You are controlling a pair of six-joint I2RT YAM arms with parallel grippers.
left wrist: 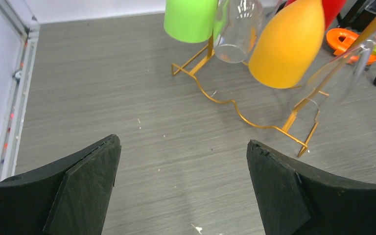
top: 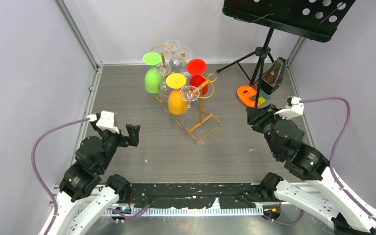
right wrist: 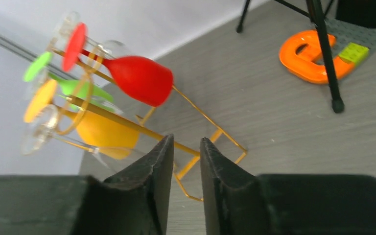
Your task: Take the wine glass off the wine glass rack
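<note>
Your left claw [left wrist: 181,147], spread wide and empty, points at the orange wine glass [top: 177,102]. It hangs bowl-down, stem upright, on the wine glass rack [right wrist: 142,130] toward the counter's far edge. The right claw [right wrist: 186,142], all but clenched on nothing, looks slightly farther.

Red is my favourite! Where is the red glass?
Seen from above, the red glass hangs upside down on the right side of the rack, just right of the yellow glass.

Far right on your desk [top: 142,147]: black music stand [top: 274,17], with a metronome [top: 275,76] and an orange ring-shaped piece [top: 243,96] at its feet.
</note>
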